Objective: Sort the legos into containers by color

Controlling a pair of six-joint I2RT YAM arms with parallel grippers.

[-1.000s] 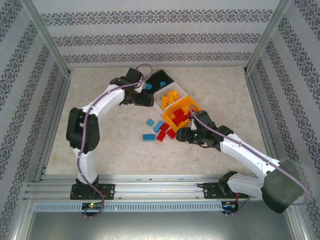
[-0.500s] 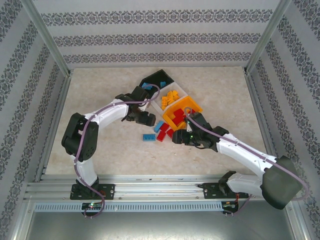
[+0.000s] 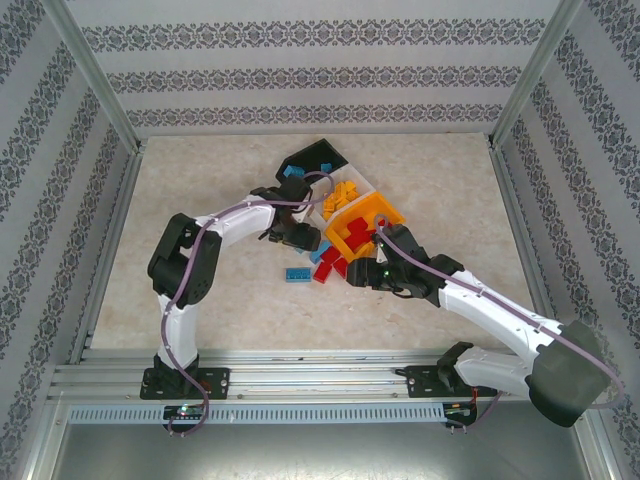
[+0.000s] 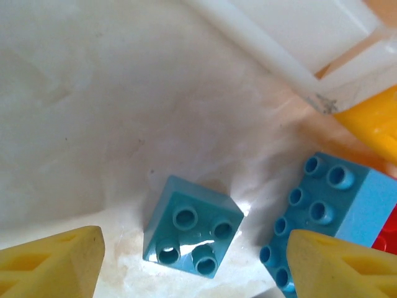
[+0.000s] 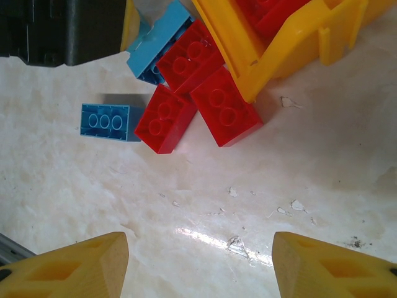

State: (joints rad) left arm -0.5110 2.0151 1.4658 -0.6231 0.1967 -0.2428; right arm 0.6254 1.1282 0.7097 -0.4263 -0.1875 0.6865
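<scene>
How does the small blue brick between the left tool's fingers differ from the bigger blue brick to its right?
The small blue brick is square with four studs; the bigger blue brick is longer, with two rows of studs. The small one is teal-tinged, the bigger one a lighter sky blue. The small one lies apart on bare table; the bigger one sits against a red brick. The small one lies studs up, the bigger one on its side.
</scene>
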